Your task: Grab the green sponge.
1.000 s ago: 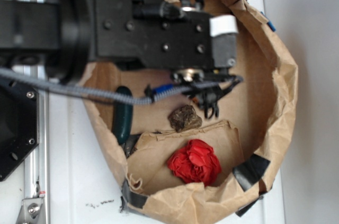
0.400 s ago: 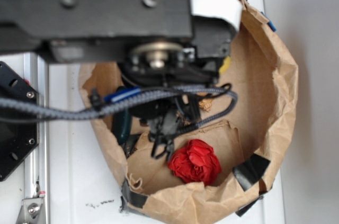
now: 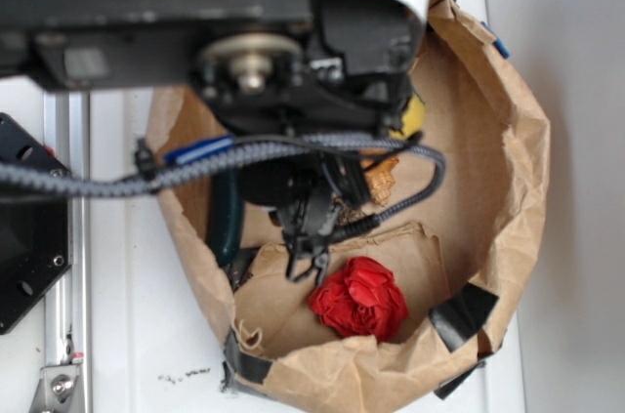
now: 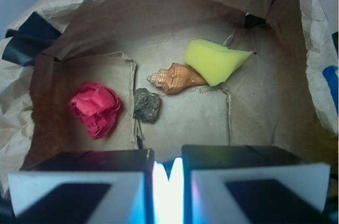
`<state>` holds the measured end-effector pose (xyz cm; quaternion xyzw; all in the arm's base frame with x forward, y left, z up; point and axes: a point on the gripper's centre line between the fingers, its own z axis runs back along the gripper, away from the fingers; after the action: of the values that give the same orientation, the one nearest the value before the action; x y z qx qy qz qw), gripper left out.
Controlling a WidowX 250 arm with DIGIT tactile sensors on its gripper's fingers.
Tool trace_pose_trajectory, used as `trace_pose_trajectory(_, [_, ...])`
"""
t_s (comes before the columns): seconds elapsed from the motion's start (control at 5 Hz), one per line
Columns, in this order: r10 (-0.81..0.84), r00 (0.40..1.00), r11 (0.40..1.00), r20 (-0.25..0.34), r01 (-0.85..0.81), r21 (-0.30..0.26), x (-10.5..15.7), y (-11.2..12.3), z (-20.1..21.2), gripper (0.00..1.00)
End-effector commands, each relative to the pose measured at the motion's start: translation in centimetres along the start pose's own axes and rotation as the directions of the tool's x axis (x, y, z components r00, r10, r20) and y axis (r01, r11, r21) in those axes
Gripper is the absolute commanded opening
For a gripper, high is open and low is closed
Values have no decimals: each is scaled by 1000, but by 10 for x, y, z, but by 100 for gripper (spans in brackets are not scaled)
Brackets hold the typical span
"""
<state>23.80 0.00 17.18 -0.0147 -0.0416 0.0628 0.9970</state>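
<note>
Yellow foam of the green sponge (image 4: 216, 61) sits at 1 o'clock, untouched; your gripper (image 4: 168, 173) looks nearly clenched, empty. Spread it, then approach.

The shell (image 4: 177, 77) touches the green sponge (image 4: 214, 61); bare floor lies beyond.

A: Any text, label, brand or number to read?

B: None. No lettering on the brown paper bag (image 4: 47, 7), none on its black tape (image 3: 465, 312).

A: On the green sponge (image 4: 214, 61)?

B: Plain yellow foam, unmarked.

A: On the end effector (image 4: 168, 168)?

B: Only blank white and dark faces in the wrist view. Bare black housing and screws in the exterior view, no marking to make out.
</note>
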Motion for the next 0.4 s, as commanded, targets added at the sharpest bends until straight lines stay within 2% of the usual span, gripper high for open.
trace_pose_trajectory(0.0, [81, 994, 993, 75, -87, 75, 17, 30, -13, 100])
trace_pose_trajectory(0.2, [113, 988, 984, 102, -126, 128, 26, 36, -34, 100])
